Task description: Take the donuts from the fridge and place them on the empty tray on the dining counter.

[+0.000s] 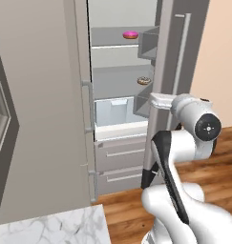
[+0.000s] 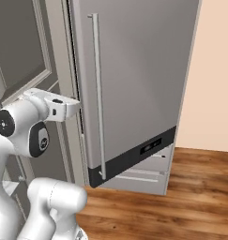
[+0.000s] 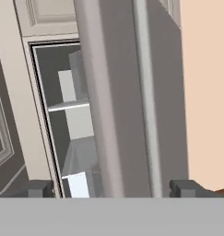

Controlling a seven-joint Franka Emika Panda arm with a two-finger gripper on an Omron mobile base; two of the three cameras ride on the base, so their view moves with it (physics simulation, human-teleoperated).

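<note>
You have the tall light-grey fridge (image 1: pixel 122 71) standing open, its door (image 2: pixel 134 84) with the long vertical bar handle (image 2: pixel 97 93) swung out partway. Inside it, the small ring donut with bright pink icing (image 1: pixel 130 34) lies on the upper grey shelf (image 1: pixel 112 43), toward the right of the fridge's opening. The brown ring donut with pale speckled icing (image 1: pixel 144 80) sits one shelf lower, also at the right, just above the pale drawer (image 1: pixel 115 112).

Your two-finger gripper (image 3: pixel 112 188) faces the edge of the fridge door, its dark fingertips (image 3: pixel 37 188) spread wide with the door edge and bar handle seen between them. They grip nothing. In the left base view the white hand reaches toward the door's free edge, level with the drawer.

A corner of white marble-look counter with grey veins (image 1: pixel 55 228) lies low and left of the fridge.
</note>
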